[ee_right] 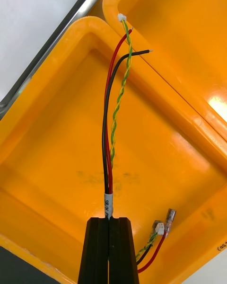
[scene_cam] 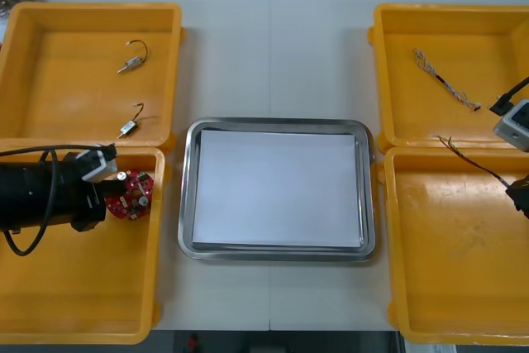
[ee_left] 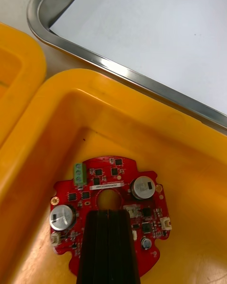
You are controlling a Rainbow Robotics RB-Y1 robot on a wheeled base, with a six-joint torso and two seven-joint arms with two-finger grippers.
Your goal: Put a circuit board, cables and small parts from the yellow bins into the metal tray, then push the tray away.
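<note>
Red circuit board [scene_cam: 128,197] sits in the near-left yellow bin [scene_cam: 83,303], up by the wall that faces the tray. The left gripper [scene_cam: 114,196] is right on it. On the left wrist camera the black fingers [ee_left: 97,246] are pressed together over the board's [ee_left: 109,189] middle, by its central hole. Whether they pinch it is hidden under them, and I can't tell whether the board is off the bin floor.

The key line: the metal tray [scene_cam: 188,196] lies straight ahead of those fingertips, just past the bin wall, its rim [ee_left: 142,80] gleaming. But the next move is to open the fingers.

On the other side, the right gripper [ee_right: 109,219] is clenched on a cable [ee_right: 108,137] of red, black and yellow-green strands. Its length runs from the fingers toward the corner of the near-right bin [scene_cam: 446,270], tray side. In the front view the cable [scene_cam: 471,163] shows thin and dark, and the right gripper is cut off at the edge. Whether the left arm has anything to drop yet, I can't tell.
</note>
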